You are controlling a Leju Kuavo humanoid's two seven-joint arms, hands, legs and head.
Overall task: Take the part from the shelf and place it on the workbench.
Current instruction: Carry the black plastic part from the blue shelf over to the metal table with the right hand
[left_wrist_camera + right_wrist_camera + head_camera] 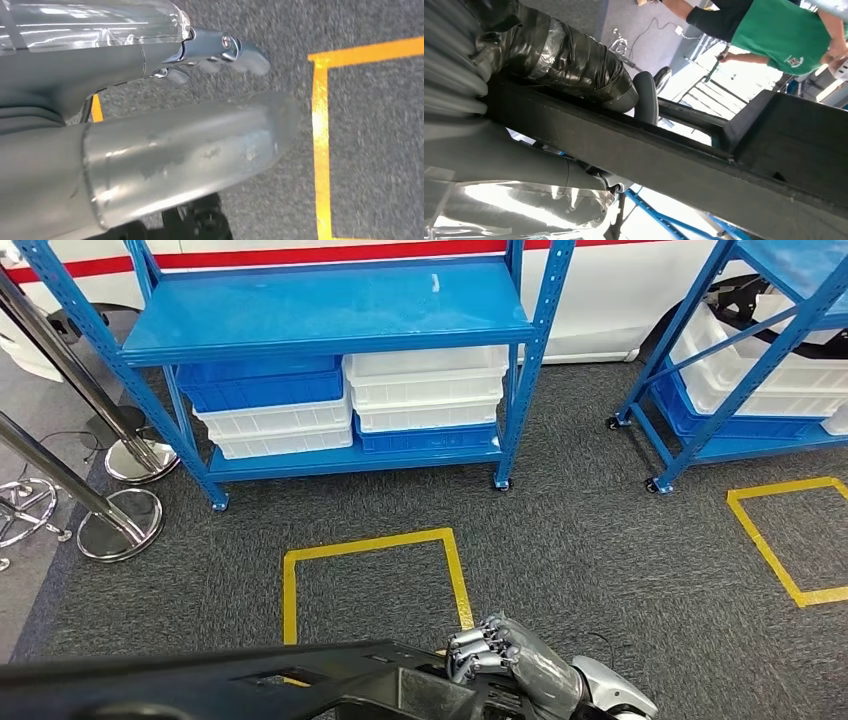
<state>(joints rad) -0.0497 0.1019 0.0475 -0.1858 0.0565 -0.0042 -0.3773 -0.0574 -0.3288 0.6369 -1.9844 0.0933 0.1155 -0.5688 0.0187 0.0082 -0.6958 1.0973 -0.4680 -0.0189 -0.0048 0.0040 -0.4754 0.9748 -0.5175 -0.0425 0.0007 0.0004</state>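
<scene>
Nearest the body, right hand grips the long black part, fingers curled over one end; the right wrist view confirms it, taped fingers wrapped over the part's rail. Part lies crosswise, low in the head view, off the shelf and carried. Left hand hangs over the carpet, fingers loosely apart, nothing in them, not supporting the part.

Beyond: yellow square taped on the carpet just ahead. Further on, blue shelf with white and blue bins on its lower tier; second shelf to the right. Chrome stands to the left. A person in green stands near, seen past the part.

Judgement: carry stage; workbench not in sight. Risks: one-handed hold at one end of a long part could let the far end sag or twist out of the grip; on a turn, the free end could sweep into the stands or the person.
</scene>
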